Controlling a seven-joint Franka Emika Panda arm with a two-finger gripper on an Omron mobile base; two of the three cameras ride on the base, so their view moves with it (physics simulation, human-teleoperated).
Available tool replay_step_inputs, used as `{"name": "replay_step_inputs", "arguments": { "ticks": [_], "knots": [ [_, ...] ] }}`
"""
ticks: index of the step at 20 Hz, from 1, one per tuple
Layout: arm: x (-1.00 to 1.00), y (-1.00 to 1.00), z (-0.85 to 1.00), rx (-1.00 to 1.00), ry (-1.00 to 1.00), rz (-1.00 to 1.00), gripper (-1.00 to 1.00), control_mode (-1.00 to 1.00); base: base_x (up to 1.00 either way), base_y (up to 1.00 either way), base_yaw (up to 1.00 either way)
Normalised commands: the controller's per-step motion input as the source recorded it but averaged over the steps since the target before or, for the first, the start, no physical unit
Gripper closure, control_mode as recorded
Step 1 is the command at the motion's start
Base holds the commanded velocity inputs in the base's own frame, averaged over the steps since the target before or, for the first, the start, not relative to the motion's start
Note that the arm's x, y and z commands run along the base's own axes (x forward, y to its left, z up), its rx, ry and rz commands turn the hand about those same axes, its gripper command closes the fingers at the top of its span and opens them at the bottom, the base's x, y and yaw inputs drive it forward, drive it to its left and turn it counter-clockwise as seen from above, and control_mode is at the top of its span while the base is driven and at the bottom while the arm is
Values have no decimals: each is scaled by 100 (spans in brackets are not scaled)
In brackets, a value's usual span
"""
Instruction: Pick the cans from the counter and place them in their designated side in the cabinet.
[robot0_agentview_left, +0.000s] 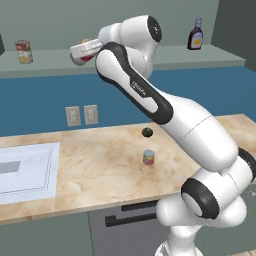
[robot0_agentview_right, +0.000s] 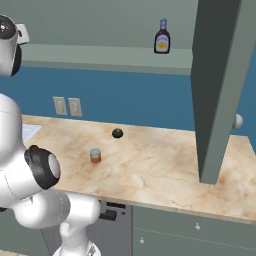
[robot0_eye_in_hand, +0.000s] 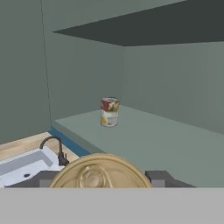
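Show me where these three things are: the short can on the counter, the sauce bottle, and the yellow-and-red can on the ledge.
short can (robot0_agentview_left: 148, 157): left base view, middle of its side.
sauce bottle (robot0_agentview_right: 162, 40): right base view, on its label.
yellow-and-red can (robot0_eye_in_hand: 109, 112): hand view, middle of its label.

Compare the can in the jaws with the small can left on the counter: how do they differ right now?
The held can is raised to the cabinet ledge, clamped in the gripper; the small can sits on the counter. The held can lies tilted on its side; the small can stands upright. Both are tin cans with reddish labels.
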Motion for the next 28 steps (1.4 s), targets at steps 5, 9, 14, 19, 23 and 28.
{"name": "replay_step_inputs", "arguments": {
  "ticks": [5,9,14,19,23,28],
  "knots": [
    [19,11,0,-2,4,0,100,-100,0,0,0],
    [19,14,0,-3,4,-1,100,-100,0,0,0],
    [17,13,0,-2,4,-1,100,-100,0,0,0],
    [16,13,-2,-2,3,-1,100,-100,0,0,0],
    [17,12,-4,-2,3,-1,100,-100,0,0,0],
    [16,9,-13,-2,2,0,100,-100,0,0,0]
  ]
}}
